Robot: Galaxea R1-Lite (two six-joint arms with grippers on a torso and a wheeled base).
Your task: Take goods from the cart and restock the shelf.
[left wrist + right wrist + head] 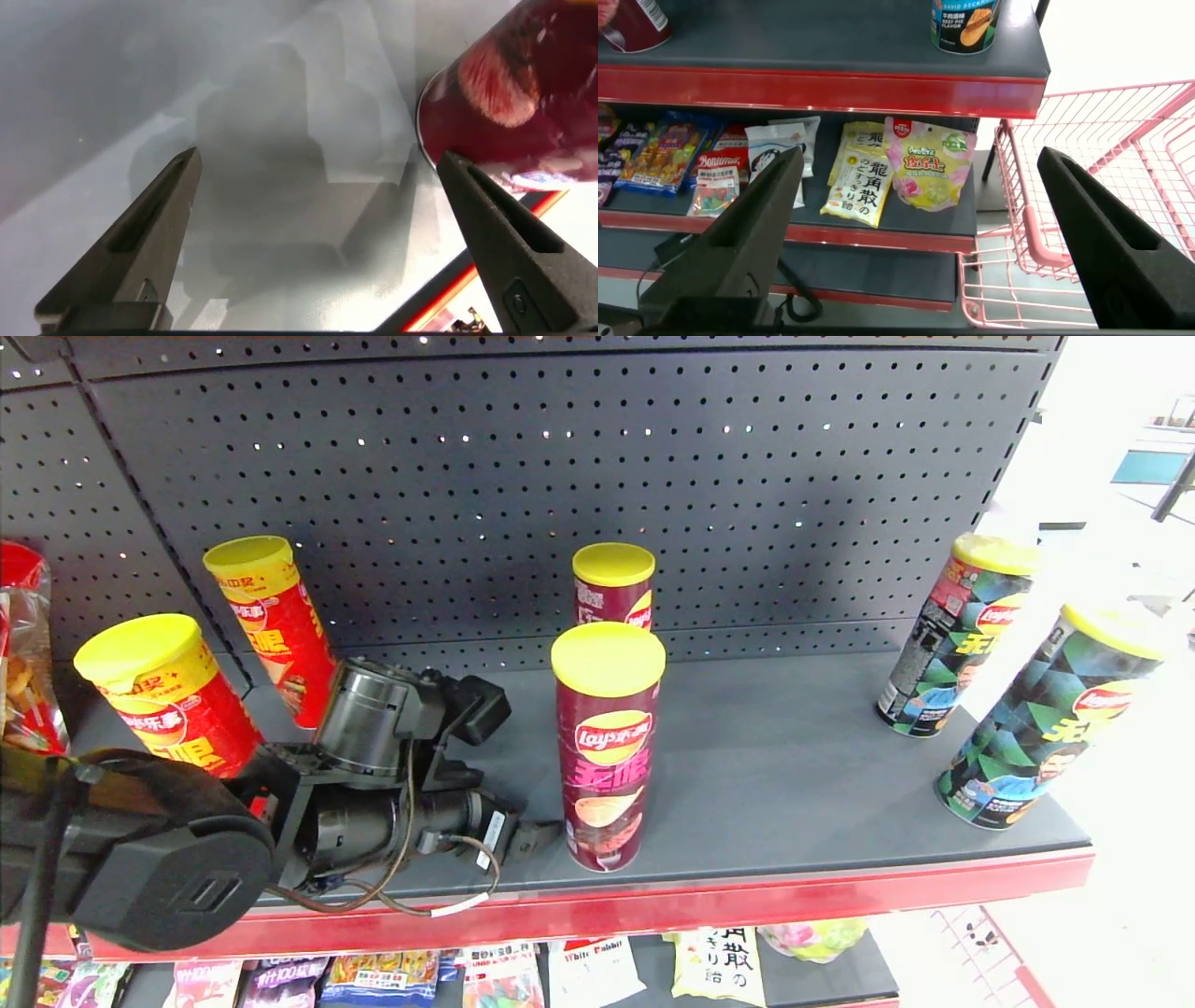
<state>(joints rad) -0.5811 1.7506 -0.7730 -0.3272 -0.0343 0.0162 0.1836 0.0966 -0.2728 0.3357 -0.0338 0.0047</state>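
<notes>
Maroon chip canister (pixel 607 747) is seen upright at centre of the head frame, on the grey shelf deck (pixel 794 775) close to its red front lip. L gripper (pixel 320 168) is held low over the deck, lower centre-left of the head frame, just beside the canister's base. Its fingers (pixel 159 224) are spread wide w/ nothing gripped; contact w/ the canister can't be told. R gripper (pixel 922 159) is likewise spread and empty, held in front of the shelf unit, w/ snack bags (pixel 929 163) on a lower tier and the pink wire cart (pixel 1022 210) seen beyond it. 2nd maroon canister (pixel 613 583) is stood behind the first, by the pegboard back (pixel 560 457). Two red canisters (pixel 168 695) are placed at mid-left, two dark patterned canisters (pixel 957 635) at right.
</notes>
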